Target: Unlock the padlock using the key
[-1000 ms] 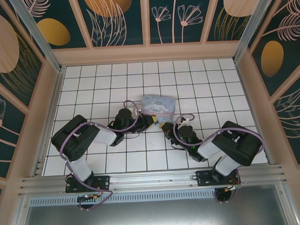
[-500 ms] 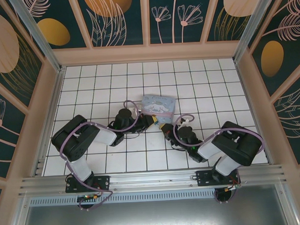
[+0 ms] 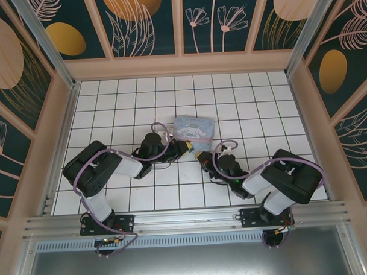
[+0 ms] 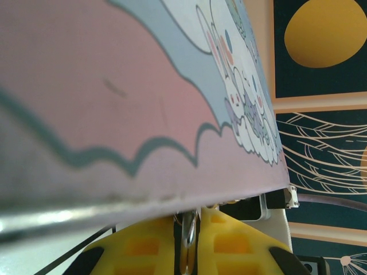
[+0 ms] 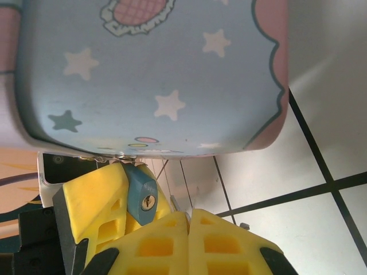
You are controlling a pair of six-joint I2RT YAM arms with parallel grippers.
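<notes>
The teal padlock [image 5: 140, 193] hangs under the edge of the pastel blue tin [image 5: 149, 74], its brass keyhole facing the right wrist camera. My left gripper [image 4: 188, 216] is shut on it; its yellow fingers [image 5: 92, 200] flank the teal body, and the silver shackle [image 4: 187, 229] shows between them in the left wrist view. My right gripper [image 5: 188, 215] is shut on the key [image 5: 181, 207], a thin metal sliver poking out of the fingertips, just right of and below the keyhole and apart from it. Seen from above, the left gripper [image 3: 189, 148] and right gripper [image 3: 203, 157] meet at the tin's near edge.
The tin [image 3: 193, 127] sits mid-table on the white tiled floor [image 3: 122, 103], right above both grippers. Its pink side [image 4: 114, 86] presses close over the left fingers. Peach walls ring the table; open tiles lie to the left, right and back.
</notes>
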